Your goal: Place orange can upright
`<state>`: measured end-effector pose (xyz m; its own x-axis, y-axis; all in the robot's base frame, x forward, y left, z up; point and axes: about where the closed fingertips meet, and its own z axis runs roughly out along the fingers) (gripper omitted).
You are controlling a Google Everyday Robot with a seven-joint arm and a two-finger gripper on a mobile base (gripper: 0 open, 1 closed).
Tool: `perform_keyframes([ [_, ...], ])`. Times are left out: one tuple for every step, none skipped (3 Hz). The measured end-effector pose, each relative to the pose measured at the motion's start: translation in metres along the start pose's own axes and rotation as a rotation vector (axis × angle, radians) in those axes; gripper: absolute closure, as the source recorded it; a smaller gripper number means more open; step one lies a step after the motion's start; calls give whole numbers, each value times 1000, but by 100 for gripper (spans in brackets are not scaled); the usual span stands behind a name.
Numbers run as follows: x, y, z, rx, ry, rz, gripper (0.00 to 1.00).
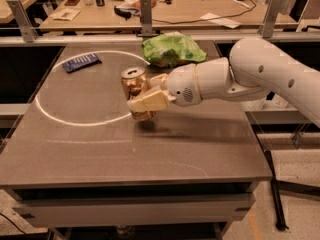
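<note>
The orange can (134,86) is a copper-coloured drink can with a silver top and pull-tab. It stands nearly upright, top up, its base at or just above the grey table (100,149) near the chalk circle's right edge. My gripper (146,95) reaches in from the right on a white arm and is shut on the can. One cream finger (149,102) crosses the can's front; the other lies behind it.
A green crumpled bag (171,49) lies behind the arm at the table's back. A blue snack packet (81,62) lies at the back left inside the white circle (55,116). A wooden bench with clutter stands beyond a metal rail.
</note>
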<state>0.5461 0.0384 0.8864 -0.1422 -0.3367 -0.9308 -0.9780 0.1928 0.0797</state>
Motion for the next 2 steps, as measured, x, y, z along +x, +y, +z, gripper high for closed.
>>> perform_keyframes([
  [22,2,1,8,6,19,100],
  [31,3,-1,22,6,28,100],
])
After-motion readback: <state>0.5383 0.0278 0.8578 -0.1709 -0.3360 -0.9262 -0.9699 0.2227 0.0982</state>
